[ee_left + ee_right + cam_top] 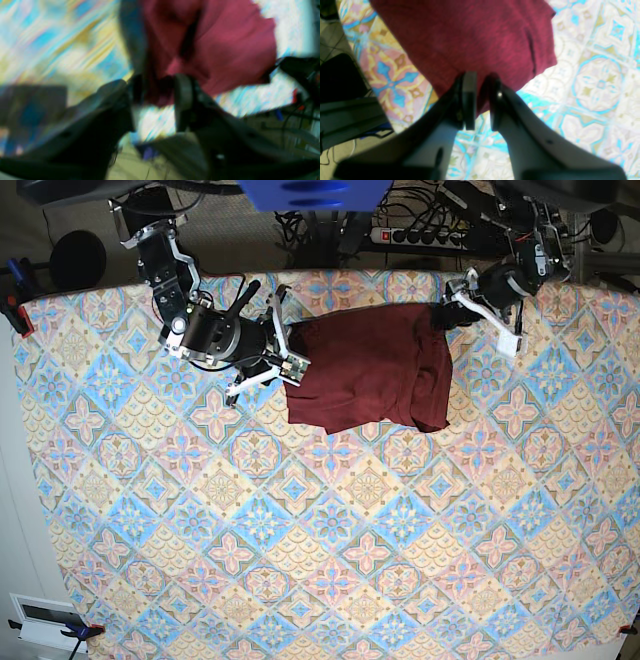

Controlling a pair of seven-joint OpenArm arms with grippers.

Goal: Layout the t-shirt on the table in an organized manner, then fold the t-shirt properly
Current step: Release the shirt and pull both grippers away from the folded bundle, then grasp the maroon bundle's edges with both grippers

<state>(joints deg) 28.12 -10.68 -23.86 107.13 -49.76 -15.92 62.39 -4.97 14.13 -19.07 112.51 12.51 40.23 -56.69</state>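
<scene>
In the right wrist view, the right arm's fingers (470, 100) stand narrowly parted with a fold of the t-shirt (475, 42) between them, so the right gripper (481, 100) is not yet closed on the cloth at its lower edge in that frame. In the left wrist view, heavily blurred, the left arm's fingers (183, 97) stand apart with maroon cloth bunched in the gap; whether the left gripper (156, 96) presses the cloth or has let it go cannot be told. Outward, in the base view, the right gripper (285, 365) meets the left edge of the t-shirt (365, 375) and the left gripper (450, 310) sits at its upper right corner. The garment lies as a rumpled, roughly rectangular mass in the upper centre of the frame, near the far edge of the surface (300, 560), whose tiled cover is bare elsewhere. A power strip (420, 235) and cables lie beyond that edge. Judged risks: if only one side were firmly held, a pull would drag the whole garment sideways rather than spread it; layers pinched together would keep folds trapped; and cloth worked so near the far edge could slide off.
</scene>
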